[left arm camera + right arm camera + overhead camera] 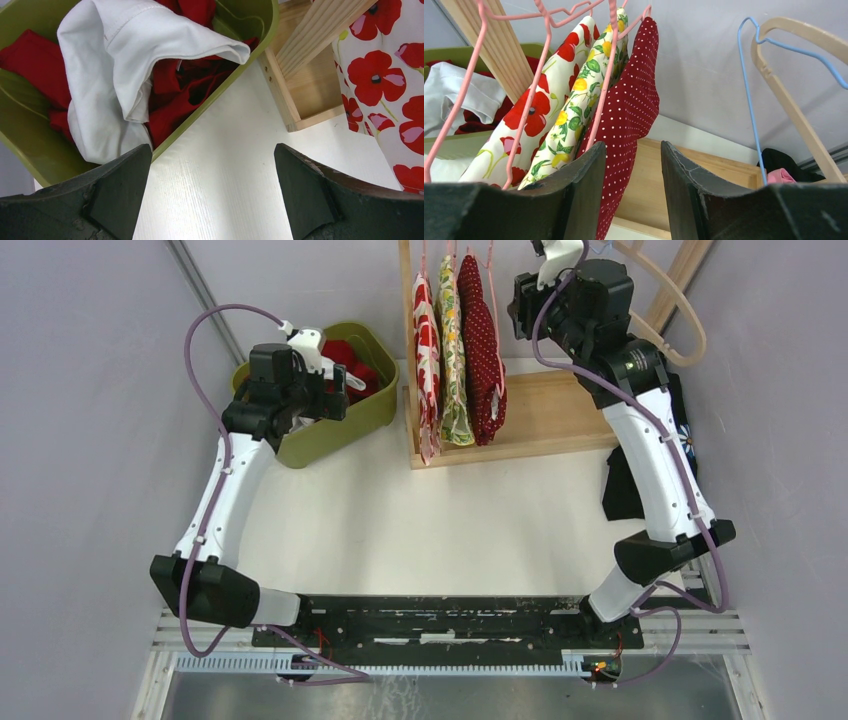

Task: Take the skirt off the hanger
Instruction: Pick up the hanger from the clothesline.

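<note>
R gripper (632,150) part-open, nothing clamped. Dark-red polka-dot skirt (636,100) on pink hanger (606,85) sits just ahead of its tips, visible thru the finger gap. L gripper (212,150) wide open, empty, over green bin (27,157).

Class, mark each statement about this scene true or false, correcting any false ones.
1. The left gripper is open near the green plastic bin. True.
2. The bin is empty. False: it holds red cloth and white cloth.
3. A poppy-print skirt, a lemon-print skirt and a dark red polka-dot skirt hang on the wooden rack. True.
4. The right gripper clamps the poppy-print skirt. False: its jaws stand apart, holding nothing.
5. The beige wooden hanger hangs bare. True.
</note>
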